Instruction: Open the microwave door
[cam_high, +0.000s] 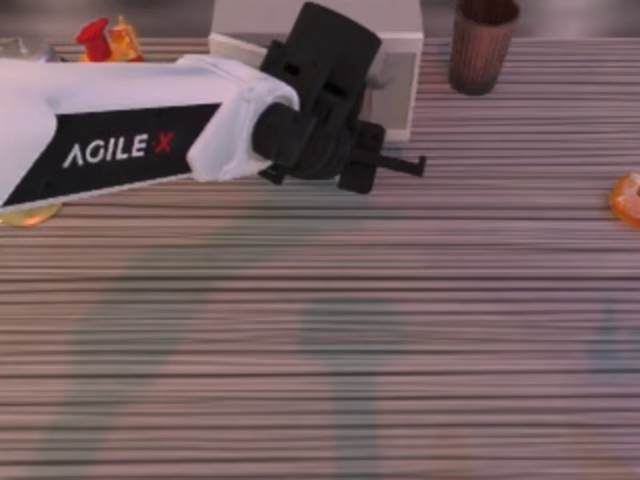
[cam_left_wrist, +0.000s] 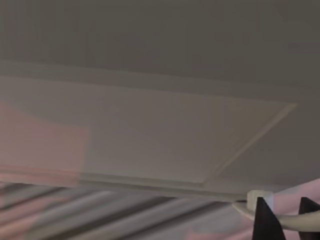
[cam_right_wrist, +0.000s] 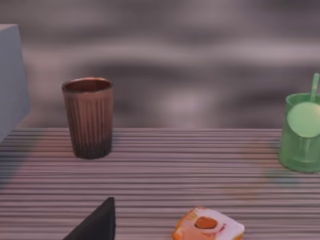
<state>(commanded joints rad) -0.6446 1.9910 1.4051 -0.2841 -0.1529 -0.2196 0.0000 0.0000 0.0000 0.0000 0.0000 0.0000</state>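
The boxy light-grey microwave (cam_high: 400, 60) is seen at the bench's (cam_high: 400, 330) far edge. Its flat windowed door (cam_left_wrist: 150, 135) appears shut; opening is judged still undone. The left gripper (cam_high: 395, 165) is pressed close; its fingers are apart.

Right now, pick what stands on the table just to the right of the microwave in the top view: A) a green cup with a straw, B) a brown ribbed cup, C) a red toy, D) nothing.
B: the brown ribbed cup stands upright just right of the microwave; the left gripper is at the microwave's front.
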